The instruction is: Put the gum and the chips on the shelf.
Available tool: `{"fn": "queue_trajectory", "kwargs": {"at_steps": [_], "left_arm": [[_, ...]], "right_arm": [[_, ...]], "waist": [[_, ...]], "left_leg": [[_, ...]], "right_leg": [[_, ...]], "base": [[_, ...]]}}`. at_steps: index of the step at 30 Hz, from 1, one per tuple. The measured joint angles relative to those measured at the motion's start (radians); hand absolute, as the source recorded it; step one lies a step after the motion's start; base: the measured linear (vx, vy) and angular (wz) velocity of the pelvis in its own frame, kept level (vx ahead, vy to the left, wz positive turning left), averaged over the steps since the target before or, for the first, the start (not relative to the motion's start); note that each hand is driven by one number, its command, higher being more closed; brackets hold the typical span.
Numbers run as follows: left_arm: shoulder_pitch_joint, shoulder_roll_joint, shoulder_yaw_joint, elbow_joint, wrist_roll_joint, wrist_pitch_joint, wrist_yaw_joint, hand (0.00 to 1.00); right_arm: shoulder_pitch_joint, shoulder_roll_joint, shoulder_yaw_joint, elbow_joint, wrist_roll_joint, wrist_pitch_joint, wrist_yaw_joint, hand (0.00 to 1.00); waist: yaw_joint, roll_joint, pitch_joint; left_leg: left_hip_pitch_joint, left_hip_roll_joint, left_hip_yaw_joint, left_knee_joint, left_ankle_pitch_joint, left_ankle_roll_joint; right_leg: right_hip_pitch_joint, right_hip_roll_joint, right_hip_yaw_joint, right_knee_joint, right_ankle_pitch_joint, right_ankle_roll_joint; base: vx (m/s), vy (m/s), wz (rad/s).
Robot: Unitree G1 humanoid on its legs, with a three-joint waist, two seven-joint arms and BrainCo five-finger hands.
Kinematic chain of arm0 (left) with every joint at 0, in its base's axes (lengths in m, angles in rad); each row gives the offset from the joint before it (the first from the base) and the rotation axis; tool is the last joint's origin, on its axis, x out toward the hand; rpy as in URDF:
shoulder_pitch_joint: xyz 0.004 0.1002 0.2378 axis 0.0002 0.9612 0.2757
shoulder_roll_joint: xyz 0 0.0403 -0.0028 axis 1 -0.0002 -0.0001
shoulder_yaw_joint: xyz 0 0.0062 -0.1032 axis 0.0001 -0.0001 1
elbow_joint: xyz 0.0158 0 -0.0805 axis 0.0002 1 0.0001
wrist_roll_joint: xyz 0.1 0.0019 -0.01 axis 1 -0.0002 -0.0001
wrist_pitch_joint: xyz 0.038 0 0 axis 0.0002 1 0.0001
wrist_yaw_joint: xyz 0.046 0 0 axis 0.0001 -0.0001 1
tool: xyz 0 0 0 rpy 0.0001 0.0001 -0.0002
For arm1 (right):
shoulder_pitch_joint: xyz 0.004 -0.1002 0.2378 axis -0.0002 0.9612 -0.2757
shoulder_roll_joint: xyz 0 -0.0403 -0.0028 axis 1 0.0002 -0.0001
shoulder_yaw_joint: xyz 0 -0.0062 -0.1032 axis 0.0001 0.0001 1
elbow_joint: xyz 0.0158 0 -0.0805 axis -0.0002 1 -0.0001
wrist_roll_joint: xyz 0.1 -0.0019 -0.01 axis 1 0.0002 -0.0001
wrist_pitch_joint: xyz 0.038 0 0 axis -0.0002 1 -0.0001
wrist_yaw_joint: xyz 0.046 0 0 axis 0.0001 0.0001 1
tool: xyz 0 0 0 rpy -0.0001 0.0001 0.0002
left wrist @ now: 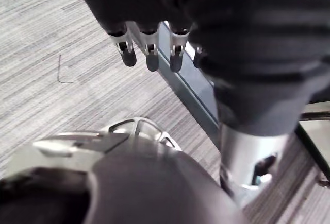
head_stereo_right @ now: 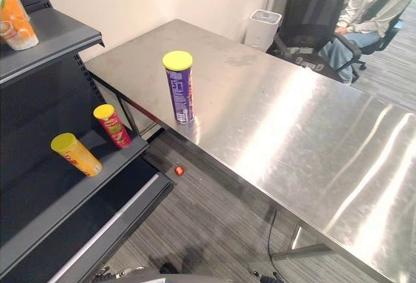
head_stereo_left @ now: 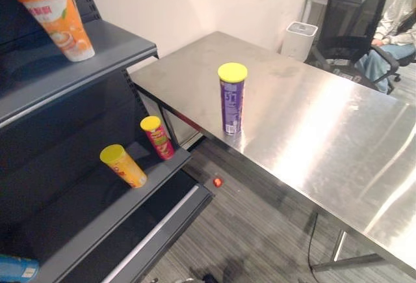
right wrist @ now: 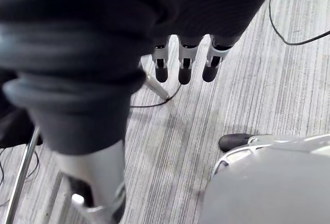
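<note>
Here, chips can (head_stereo_left: pixel 232 99) stands upright.

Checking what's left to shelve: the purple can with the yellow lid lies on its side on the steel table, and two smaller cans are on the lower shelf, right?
Not quite: the purple can stands upright on the steel table, as the left eye view shows. The red can and the orange can are indeed on the lower shelf.
</note>
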Motion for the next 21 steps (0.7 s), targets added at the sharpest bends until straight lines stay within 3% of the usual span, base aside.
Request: {"fn": "queue_trajectory", "kwargs": {"at_steps": [2, 3, 4, 7, 9, 12, 16, 17, 21], "left_arm": [[0.0, -0.02, 0.03, -0.001, -0.035, 0.001, -0.003, 0.0], [0.004, -0.042, 0.069, -0.001, -0.072, 0.002, -0.003, 0.0], [0.019, -0.058, 0.092, -0.007, -0.118, 0.001, -0.003, 0.0], [0.027, -0.06, 0.099, -0.001, -0.152, 0.001, -0.004, 0.0], [0.019, -0.059, 0.114, 0.006, -0.139, 0.001, -0.007, 0.0], [-0.006, -0.039, 0.114, 0.004, -0.105, -0.011, -0.007, 0.0], [-0.008, -0.034, 0.092, 0.014, -0.065, -0.012, -0.001, 0.0], [-0.002, -0.026, 0.084, 0.014, -0.06, -0.012, -0.001, 0.0], [-0.002, -0.016, 0.023, 0.014, -0.035, -0.013, -0.002, 0.0]], "right_arm": [[0.0, -0.009, -0.017, 0.0, 0.024, -0.001, 0.0, 0.0], [0.001, -0.019, -0.021, 0.0, 0.034, -0.002, 0.0, 0.0], [0.003, -0.027, -0.021, 0.002, 0.063, -0.01, 0.002, 0.0], [0.01, -0.023, -0.021, 0.002, 0.119, -0.016, 0.007, 0.0], [0.027, -0.021, -0.031, 0.0, 0.14, -0.016, 0.007, 0.0], [0.039, -0.001, -0.036, 0.003, 0.141, -0.016, 0.009, 0.0], [0.025, -0.004, -0.028, 0.001, 0.138, -0.021, 0.01, 0.0], [0.021, -0.004, -0.024, 0.001, 0.138, -0.021, 0.01, 0.0], [0.006, -0.007, -0.019, -0.001, 0.137, -0.02, 0.009, 0.0]], "waist": [[0.0, 0.024, 0.016], [0.003, 0.04, 0.019], [0.009, 0.047, 0.018], [0.006, 0.046, 0.02], [-0.004, 0.044, 0.016], [-0.006, 0.018, 0.017], [-0.004, 0.01, 0.002], [-0.004, -0.002, -0.008], [-0.008, 0.002, -0.013]], "left_leg": [[-0.044, 0.037, -0.13, 0.122, 0.005, -0.005], [-0.078, 0.011, -0.298, 0.163, 0.018, -0.026], [-0.086, -0.064, -0.488, 0.121, 0.002, -0.061], [-0.019, -0.135, -0.712, -0.118, -0.019, -0.101], [0.023, -0.161, -0.744, -0.201, -0.03, -0.115], [0.021, -0.198, -0.727, -0.237, -0.032, -0.112], [0.069, -0.229, -0.694, -0.294, -0.033, -0.103], [0.073, -0.244, -0.686, -0.315, -0.03, -0.095], [0.076, -0.269, -0.655, -0.334, -0.044, -0.075]], "right_leg": [[-0.004, 0.021, 0.055, 0.024, -0.003, -0.004], [-0.013, 0.024, 0.111, 0.042, -0.004, -0.007], [-0.028, 0.013, 0.169, 0.051, -0.006, -0.009], [-0.082, 0.013, 0.287, 0.045, 0.009, -0.004], [-0.094, 0.0, 0.314, 0.019, 0.03, 0.012], [-0.095, -0.028, 0.318, -0.033, 0.086, 0.044], [-0.101, -0.061, 0.341, -0.027, 0.087, 0.047], [-0.115, -0.075, 0.351, -0.025, 0.079, 0.049], [-0.151, -0.094, 0.37, 0.015, 0.064, 0.035]], "base": [[-0.11, 0.002, -0.81], [-0.09, 0.107, -1.3], [-0.1, 0.144, -1.45], [-0.02, 0.164, -1.26], [0.07, 0.201, -0.49], [0.05, 0.17, -0.1], [0.0, 0.103, -0.21], [-0.01, 0.088, -0.26], [0.0, 0.085, -0.18]]}}
